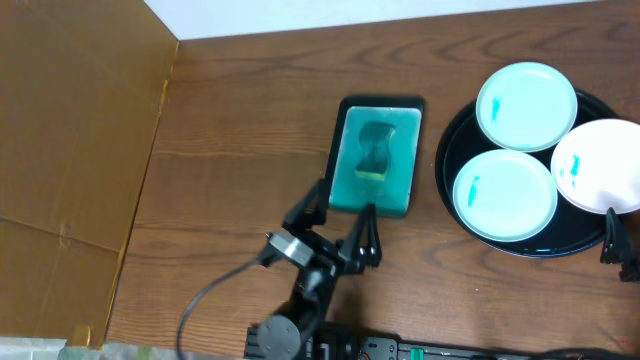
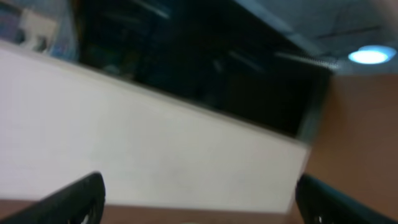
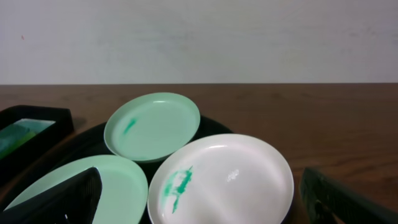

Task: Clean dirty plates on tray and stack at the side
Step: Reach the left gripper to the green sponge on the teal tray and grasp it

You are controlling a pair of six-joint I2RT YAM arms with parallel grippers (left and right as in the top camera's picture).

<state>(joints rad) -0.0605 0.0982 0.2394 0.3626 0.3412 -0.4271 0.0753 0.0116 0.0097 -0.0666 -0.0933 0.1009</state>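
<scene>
The round black tray [image 1: 452, 135] sits at the right of the table and holds three plates. Two are pale aqua, one at the back [image 1: 527, 105] and one at the front [image 1: 505, 194]. One white plate [image 1: 600, 165] lies at the right. Each has a small blue-green smear. My right gripper [image 1: 620, 250] is open and empty just in front of the tray. In the right wrist view its jaws [image 3: 205, 211] frame the white plate [image 3: 236, 174] and the front aqua plate. My left gripper [image 1: 340, 218] is open and empty near the teal tray's front edge. Its wrist view [image 2: 199, 211] shows the wall and a ceiling light.
A rectangular black-rimmed teal tray [image 1: 376, 155] with a sponge-like piece [image 1: 373, 150] lies left of the round tray; it also shows in the right wrist view [image 3: 25, 134]. Brown cardboard [image 1: 70, 150] covers the left side. A white wall runs along the back.
</scene>
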